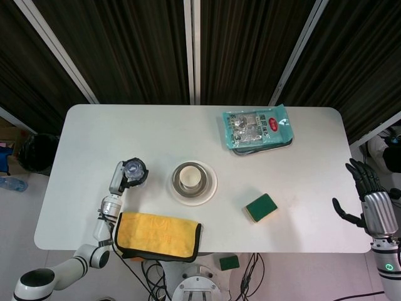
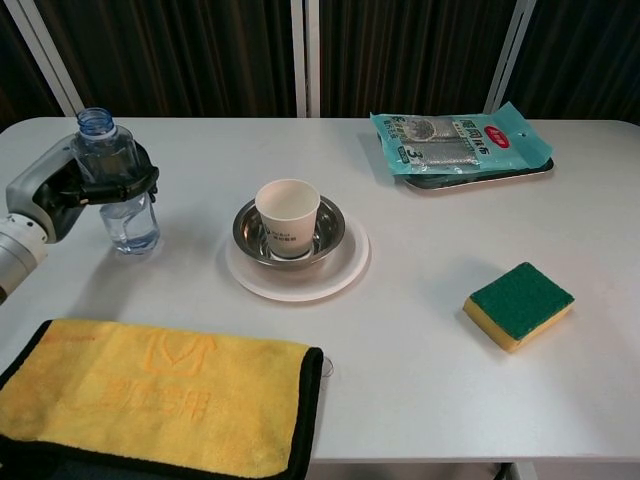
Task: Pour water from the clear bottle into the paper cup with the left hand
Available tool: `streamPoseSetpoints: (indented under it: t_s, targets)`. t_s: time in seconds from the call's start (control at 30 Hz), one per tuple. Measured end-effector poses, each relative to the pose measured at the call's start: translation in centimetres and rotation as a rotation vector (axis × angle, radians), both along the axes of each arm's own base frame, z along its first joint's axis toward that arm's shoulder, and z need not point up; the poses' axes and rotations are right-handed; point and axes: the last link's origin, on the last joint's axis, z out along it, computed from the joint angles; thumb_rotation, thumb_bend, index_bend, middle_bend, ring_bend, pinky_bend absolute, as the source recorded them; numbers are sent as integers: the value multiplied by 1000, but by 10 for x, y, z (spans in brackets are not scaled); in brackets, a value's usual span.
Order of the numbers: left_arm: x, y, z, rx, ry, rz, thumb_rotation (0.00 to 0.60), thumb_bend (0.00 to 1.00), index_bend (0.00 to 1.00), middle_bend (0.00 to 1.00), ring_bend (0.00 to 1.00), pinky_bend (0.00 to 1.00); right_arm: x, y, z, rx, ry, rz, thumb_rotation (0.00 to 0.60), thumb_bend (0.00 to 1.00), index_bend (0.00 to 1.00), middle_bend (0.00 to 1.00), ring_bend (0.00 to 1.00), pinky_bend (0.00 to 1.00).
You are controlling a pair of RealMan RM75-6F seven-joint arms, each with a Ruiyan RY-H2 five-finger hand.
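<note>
The clear bottle (image 2: 118,183) stands upright on the table at the left, uncapped, with a little water in its bottom; from above its mouth (image 1: 133,168) shows. My left hand (image 2: 70,187) grips it around the middle, fingers wrapped across the front. The paper cup (image 2: 288,216) stands upright in a steel bowl (image 2: 325,230) on a white plate (image 2: 345,268), to the right of the bottle and apart from it. My right hand (image 1: 365,194) hangs off the table's right edge, fingers spread, holding nothing.
A yellow cloth (image 2: 150,395) lies at the front left edge, just in front of the bottle. A green and yellow sponge (image 2: 518,303) lies front right. A dark tray (image 2: 480,172) with a teal packet (image 2: 455,137) sits at the back right.
</note>
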Motion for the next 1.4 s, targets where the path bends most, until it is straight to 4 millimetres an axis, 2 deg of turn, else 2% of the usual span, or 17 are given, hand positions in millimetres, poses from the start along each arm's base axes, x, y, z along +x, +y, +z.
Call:
streamPoseSetpoints:
  t_s: [0.3,0.47,0.6,1.17,1.4]
  targets:
    - [-4,2,-2,-1,-4,15,600,372,445,523,465,498,0,-2,-2,4,9,-1,600,353,0,0,0,0]
    - [-4,2,-3,-9,-7,11,600,353,374,489,407,474,0,-1,-1,1,11,-4,600,353,0,0,0,0]
    - [-4,2,-3,-10,-6,12,600,350,359,470,382,457,-1,-1,-1,1,11,-6,600,353,0,0,0,0]
    - [-7,1,-2,-14,-6,7,600,282,149,304,239,320,-2,0,-1,0,13,-7,600,353,0,0,0,0]
    - [-11,1,0,-8,-4,13,600,262,114,265,210,290,-1,0,-1,2,15,-8,600,354,0,0,0,0]
